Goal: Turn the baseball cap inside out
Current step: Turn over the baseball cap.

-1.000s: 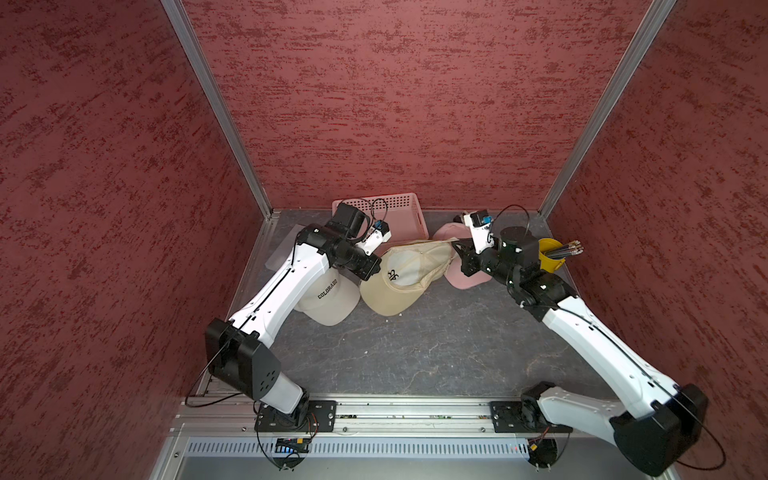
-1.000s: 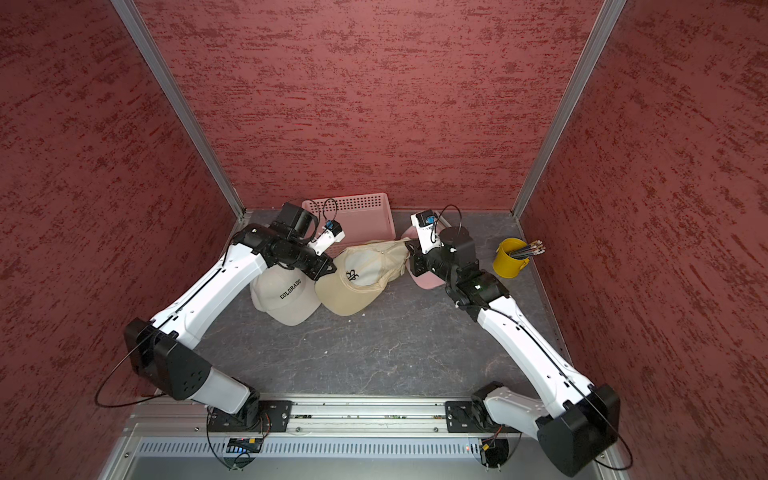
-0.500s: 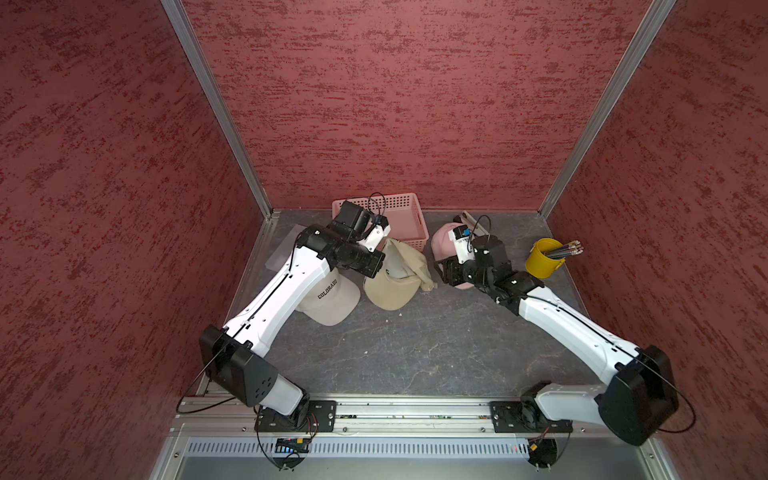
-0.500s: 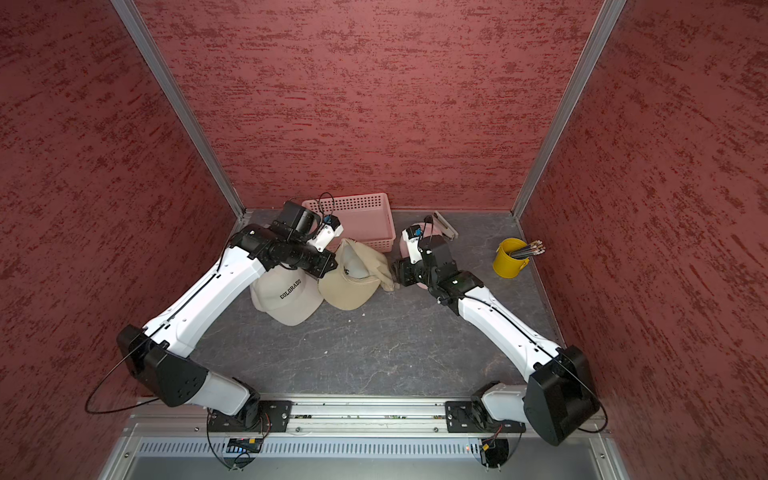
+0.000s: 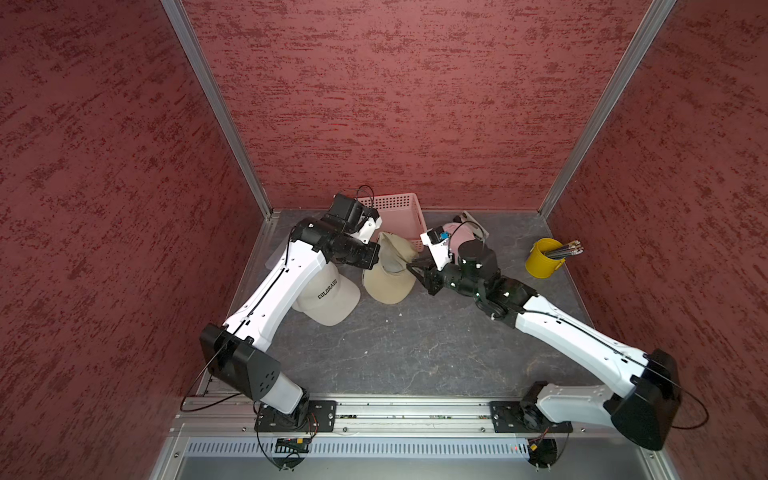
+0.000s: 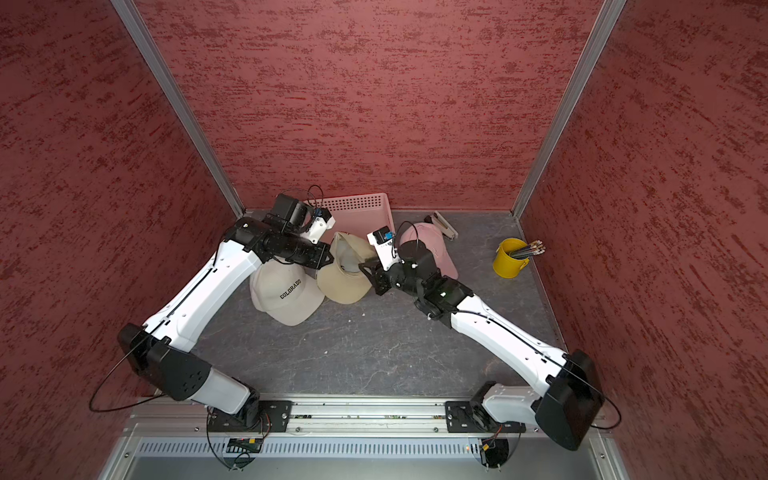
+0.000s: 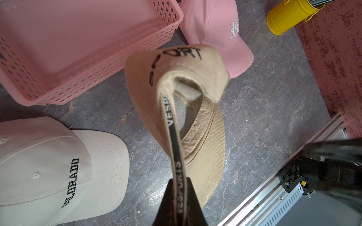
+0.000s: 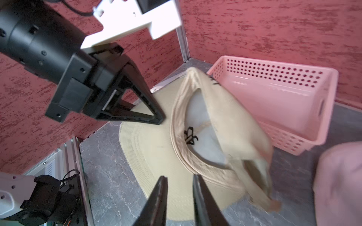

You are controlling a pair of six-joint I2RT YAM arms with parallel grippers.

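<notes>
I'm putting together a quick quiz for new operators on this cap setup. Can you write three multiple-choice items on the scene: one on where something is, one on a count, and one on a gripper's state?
1. Where is the yellow cup?
A) on top of a cap
B) held in a gripper
C) upright on the table, on the robot's right side

2. How many caps are in view?
A) two
B) three
C) four

3. The left gripper is:
A) shut on the tan cap's inner band
B) open above the table
C) shut on the yellow cup

Answers:
1 C: it stands alone on bare table in both top views.
2 B: the white cap, the tan cap and the pink cap all show.
3 A: the left wrist view shows the band pinched in it.
</notes>
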